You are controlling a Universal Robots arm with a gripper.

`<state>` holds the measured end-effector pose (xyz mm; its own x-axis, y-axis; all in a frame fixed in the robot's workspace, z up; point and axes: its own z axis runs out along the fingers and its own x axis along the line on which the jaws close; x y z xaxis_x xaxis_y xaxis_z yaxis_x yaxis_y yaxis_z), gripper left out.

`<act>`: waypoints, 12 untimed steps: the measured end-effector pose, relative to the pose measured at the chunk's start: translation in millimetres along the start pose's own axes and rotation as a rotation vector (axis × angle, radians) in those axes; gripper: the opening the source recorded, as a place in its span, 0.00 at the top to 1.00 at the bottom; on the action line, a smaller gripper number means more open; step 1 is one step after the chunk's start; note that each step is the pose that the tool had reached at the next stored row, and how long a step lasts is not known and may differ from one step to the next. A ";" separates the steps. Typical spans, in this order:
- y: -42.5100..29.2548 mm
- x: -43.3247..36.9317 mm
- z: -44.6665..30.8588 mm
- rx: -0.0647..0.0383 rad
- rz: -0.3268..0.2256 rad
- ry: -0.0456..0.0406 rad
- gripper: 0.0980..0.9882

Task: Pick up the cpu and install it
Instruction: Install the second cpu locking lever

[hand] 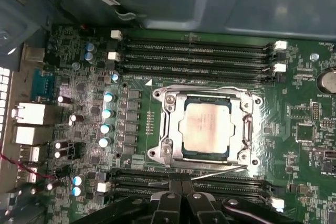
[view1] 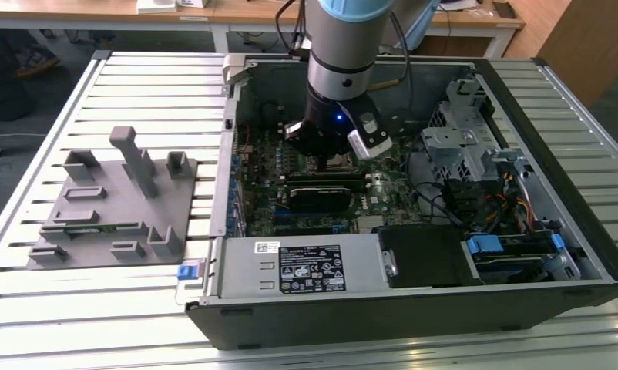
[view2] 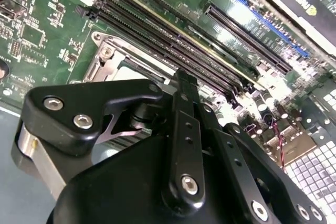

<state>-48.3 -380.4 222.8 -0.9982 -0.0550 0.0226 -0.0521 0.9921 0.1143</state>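
Fingers point(hand: 181, 203) of the black gripper point(view2: 181, 85) are seen pressed together with nothing between them, poised low over the green motherboard point(hand: 79, 77) inside the open black computer case point(view1: 412, 308). Just beyond the fingertips, the small flat square cpu with its silvery-grey metal top point(hand: 206, 125) is found seated in the metal-framed socket point(hand: 168, 129), between the rows of long black memory slots point(hand: 194, 51). It is judged light, stiff and slick on top (and fragile underneath); it would best be taken by two opposite edges and kept level. Outside the case, a grey plastic tray with upright posts point(view1: 114, 200) is seen on the slatted table point(view1: 41, 308).
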 end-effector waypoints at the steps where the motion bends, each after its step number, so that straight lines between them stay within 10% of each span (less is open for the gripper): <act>1: -1.6 0.1 0.1 -0.013 0.000 -0.0007 0.99; 5: -8.2 0.6 0.4 -0.059 -0.002 -0.0030 0.99; 12: -21.4 3.9 2.6 -0.103 -0.003 -0.0053 0.99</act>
<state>-51.1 -401.6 217.8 -0.9982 -0.0571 0.0169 -0.0521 0.9749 0.2163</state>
